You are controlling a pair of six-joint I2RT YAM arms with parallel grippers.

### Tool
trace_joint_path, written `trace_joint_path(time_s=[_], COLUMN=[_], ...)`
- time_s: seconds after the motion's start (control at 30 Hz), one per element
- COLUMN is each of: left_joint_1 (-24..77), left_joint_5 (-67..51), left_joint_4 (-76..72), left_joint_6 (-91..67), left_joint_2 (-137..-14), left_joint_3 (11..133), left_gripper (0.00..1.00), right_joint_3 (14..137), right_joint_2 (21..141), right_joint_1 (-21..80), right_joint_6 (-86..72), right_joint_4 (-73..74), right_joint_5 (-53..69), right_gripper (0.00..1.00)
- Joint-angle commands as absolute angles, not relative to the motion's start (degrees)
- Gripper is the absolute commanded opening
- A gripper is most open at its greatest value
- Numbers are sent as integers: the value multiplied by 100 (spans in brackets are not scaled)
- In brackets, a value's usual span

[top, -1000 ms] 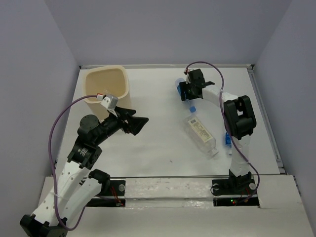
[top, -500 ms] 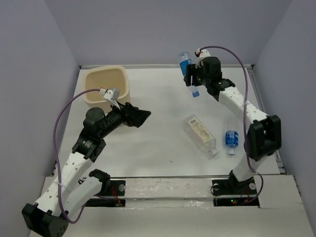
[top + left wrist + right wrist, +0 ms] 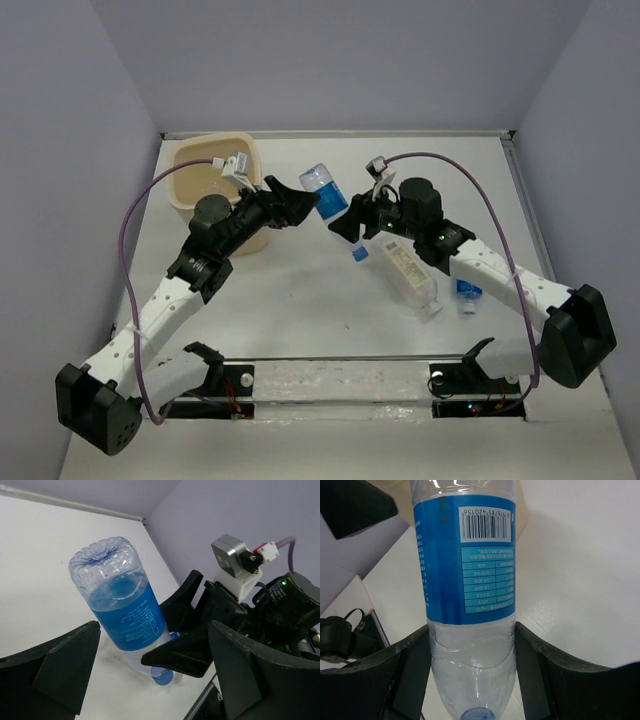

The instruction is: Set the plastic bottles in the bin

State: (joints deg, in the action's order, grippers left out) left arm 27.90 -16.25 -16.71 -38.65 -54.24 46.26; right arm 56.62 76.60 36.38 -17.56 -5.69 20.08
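Reading as a mid-air handover above the middle of the table (image 3: pixel 300 320). Had the blue-label bottle (image 3: pixel 325 192) clamped low on its body in the right gripper (image 3: pixel 348 226), cap down, base tipped up toward the far-left corner. Found the left gripper (image 3: pixel 298 203) spread fully wide and holding nothing, sitting just at the bottle's base; could not tell whether it touched.

Judged best: push the left jaws further on over the labelled section, not the domed base, then close square across the label. Release on the right only after that grip was firm. Expected thin plastic to squash and slip under an end grab.

Placed the bin (image 3: pixel 183 170) at the far-left corner, partly behind the left arm (image 3: pixel 180 285). Spotted only that arm and its purple cable (image 3: pixel 135 215) between bottle and bin. Noted a square bottle (image 3: pixel 405 268) with a white label on its side right of middle, just beside the right arm (image 3: pixel 500 280). Noted another blue bottle (image 3: pixel 467 290) nearer the right edge, partly hidden by that arm.
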Motion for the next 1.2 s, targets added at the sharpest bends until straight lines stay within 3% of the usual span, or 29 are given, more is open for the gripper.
trace_joint_path(time_s=[0.0, 0.43, 0.5, 0.6, 0.67, 0.7, 0.77, 0.87, 1.1, 1.17], left_joint_1=[2970, 3585, 3735, 3762, 3762, 3762, 3762, 3736, 3209, 2621], left_joint_5=[-1170, -187, 165, 246, 307, 490, 763, 1580, 3793, 4112], left_joint_4=[-2066, -1977, -2056, -2188, -2145, -2066, -1655, -857, -219, -430], left_joint_6=[-3903, -3525, -3489, -3542, -3498, -3437, -3157, -2596, -1365, -1109], left_joint_2=[-5808, -6565, -6557, -6487, -6373, -6224, -6039, -5723, -5423, -5598], left_joint_3=[4887, 5511, 5476, 5362, 5344, 5387, 5641, 6289, 7522, 7663], left_gripper=[99, 99, 90, 65, 47, 43, 38, 38, 40, 47], right_joint_3=[5529, 5335, 5256, 5186, 5159, 5142, 5150, 5133, 4852, 4808], right_joint_2=[7269, 7049, 6988, 6908, 6847, 6760, 6619, 6443, 5617, 5388], right_joint_1=[3726, 3894, 3894, 3894, 3894, 3894, 3894, 3894, 3894, 3894], right_joint_6=[-2109, -2206, -2259, -2355, -2399, -2391, -2373, -2312, -2048, -1969], right_joint_4=[-1354, -1371, -1449, -1573, -1573, -1538, -1390, -1161, -484, -343], right_joint_5=[2663, 3173, 3260, 3401, 3288, 3157, 3059, 2927, 1919, 1654], right_gripper=[56, 56, 56, 57, 65, 75, 84, 91, 92, 92])
